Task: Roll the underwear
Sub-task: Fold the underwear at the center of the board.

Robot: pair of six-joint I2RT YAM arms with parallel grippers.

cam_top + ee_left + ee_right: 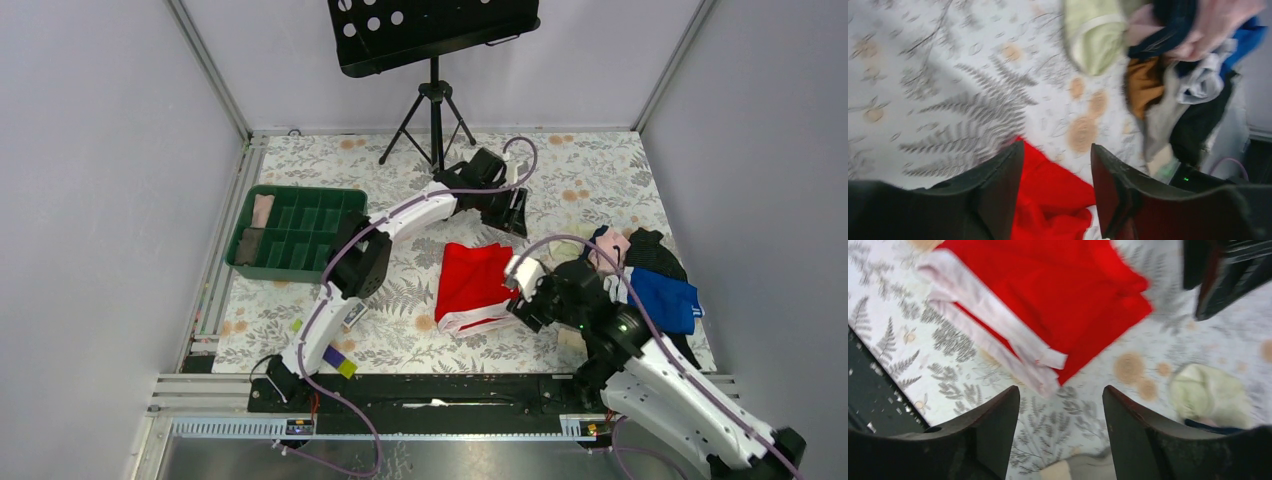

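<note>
The red underwear (472, 280) lies flat on the floral table, its white-pink waistband (480, 322) along the near edge. My left gripper (512, 222) is open and hovers at its far right corner. In the left wrist view the red cloth (1053, 200) shows between and below the spread fingers of the gripper (1058, 155). My right gripper (520, 295) is open and empty at the underwear's right side. In the right wrist view this gripper (1060, 392) stands over bare table just short of the underwear (1048, 290) and its waistband (988, 335).
A pile of clothes (650, 275) with a blue garment (665, 298) lies at the right. A pale green garment (1210, 395) lies beside it. A green compartment tray (300, 232) stands at the left. A music stand (432, 30) stands at the back.
</note>
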